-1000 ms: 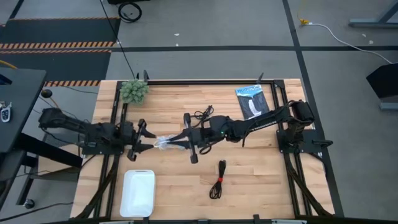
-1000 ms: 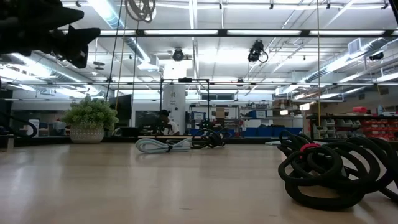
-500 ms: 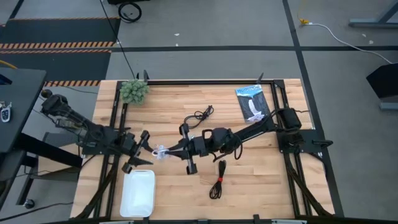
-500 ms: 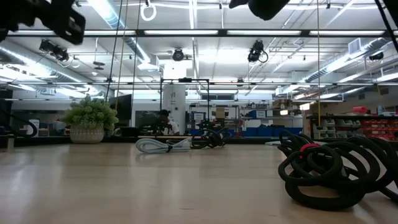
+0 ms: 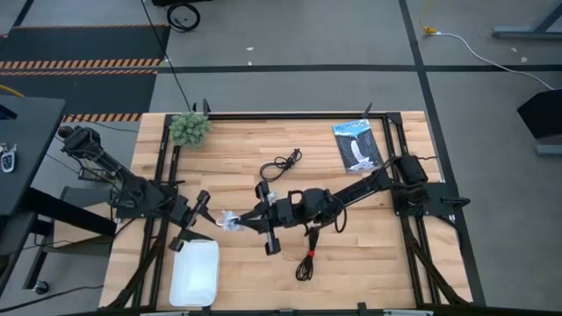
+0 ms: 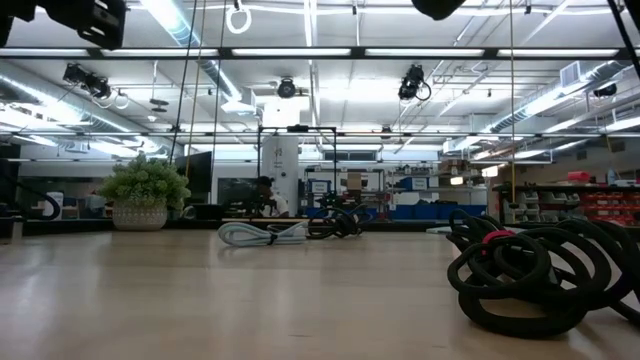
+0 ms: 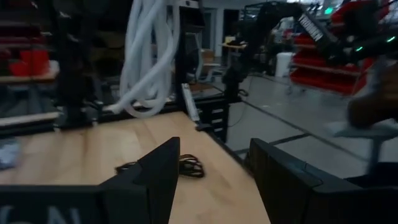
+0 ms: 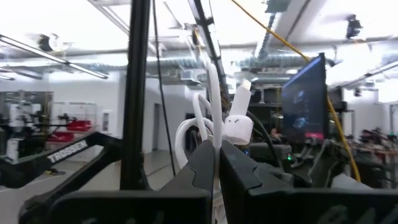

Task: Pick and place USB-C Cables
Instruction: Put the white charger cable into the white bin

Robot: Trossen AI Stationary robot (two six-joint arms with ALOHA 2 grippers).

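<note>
Above the bench's middle, right gripper point(image 5: 239, 220) jaws clamp the white cable point(image 5: 227, 220); its thin pinch risks slipping. Left gripper point(image 5: 195, 221) jaws apart.

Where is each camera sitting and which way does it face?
High: overhead, facing straight down; both arms, left gripper and right gripper, show.
Low: tabletop height, facing level across toward the plant; arm parts at top.
Left wrist: looks past its open fingers at the hanging white cable.
Right wrist: looks along fingers shut on it.
Shared: both wrist views show that cable.
</note>
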